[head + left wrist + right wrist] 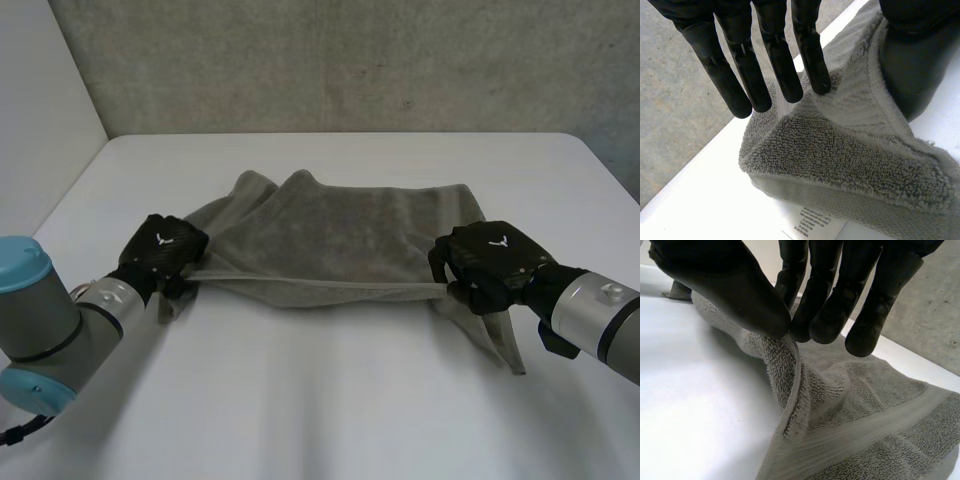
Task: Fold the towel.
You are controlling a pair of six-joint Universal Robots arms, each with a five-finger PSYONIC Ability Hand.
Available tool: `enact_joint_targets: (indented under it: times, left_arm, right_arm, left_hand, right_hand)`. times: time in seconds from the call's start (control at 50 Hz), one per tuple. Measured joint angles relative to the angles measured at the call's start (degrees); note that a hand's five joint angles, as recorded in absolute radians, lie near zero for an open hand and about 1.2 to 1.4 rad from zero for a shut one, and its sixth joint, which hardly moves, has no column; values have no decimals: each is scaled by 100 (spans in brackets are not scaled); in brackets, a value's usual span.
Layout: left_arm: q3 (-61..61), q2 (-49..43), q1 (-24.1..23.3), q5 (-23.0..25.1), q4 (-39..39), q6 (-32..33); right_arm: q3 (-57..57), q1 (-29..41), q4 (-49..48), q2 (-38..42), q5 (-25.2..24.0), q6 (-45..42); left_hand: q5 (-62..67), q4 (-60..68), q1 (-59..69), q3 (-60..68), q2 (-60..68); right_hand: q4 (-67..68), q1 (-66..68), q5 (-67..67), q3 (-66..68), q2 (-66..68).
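I hold the grey terry towel edge pinched in my right hand, apparently my left hand too, taut between them for folding.

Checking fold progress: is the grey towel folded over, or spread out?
Spread, not folded over: the towel lies rumpled across the table, near edge pinched and pulled taut between the left hand and right hand.

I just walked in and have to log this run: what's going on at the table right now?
A two-armed robot is working on a grey towel that lies on the white table. The left hand pinches the towel's near edge at its left end. The right hand pinches the same edge at its right end. That edge is stretched taut between them, and the rest of the towel lies rumpled on the table beyond.
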Motion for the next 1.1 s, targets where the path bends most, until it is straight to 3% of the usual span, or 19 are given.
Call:
enact_joint_targets:
  times: [0.1, 0.24, 0.42, 0.62, 0.7, 0.92, 1.1]
  left_arm:
    - [-7, 10, 0, -23, -29, 12]
    - [-52, 137, 6, -46, -81, 16]
    - [-157, 366, 5, -48, -96, -15]
    - [-157, 681, 176, -57, -86, -202]
    - [-84, 837, 417, -123, -83, -462]
    - [148, 993, 789, -251, -97, -1417]
    - [217, 1000, 906, -369, -112, -1636]
  right_arm:
    - [28, -105, -137, 4, 91, 52]
    - [49, -234, -404, 25, 364, 496]
    - [127, -201, -540, 234, 401, 816]
    - [131, -164, -627, 790, 463, 829]
    - [107, -100, -607, 925, 484, 888]
    - [40, 156, -392, 979, 515, 945]
    - [-108, 160, 236, 957, 702, 513]
  left_hand:
    - [466, 533, 494, 498, 473]
    - [2611, 2661, 2611, 2657, 2593]
    - [2674, 2683, 2614, 2732, 2641]
    - [2674, 2683, 2614, 2746, 2641]
    - [2674, 2683, 2614, 2747, 2641]
    - [2674, 2683, 2614, 2749, 2641]
    - [2674, 2683, 2614, 2749, 2641]
  right_hand:
    - [0, 0, 0, 0, 0]
    - [0, 0, 0, 0, 0]
    - [-97, -43, -191, -89, -139]
    - [-3383, -3385, -3608, -3384, -3471]
    - [-4160, -4011, -4417, -4136, -4153]
    - [-4602, -4532, -4889, -4582, -4613]
    - [-4602, -4531, -4823, -4581, -4613]
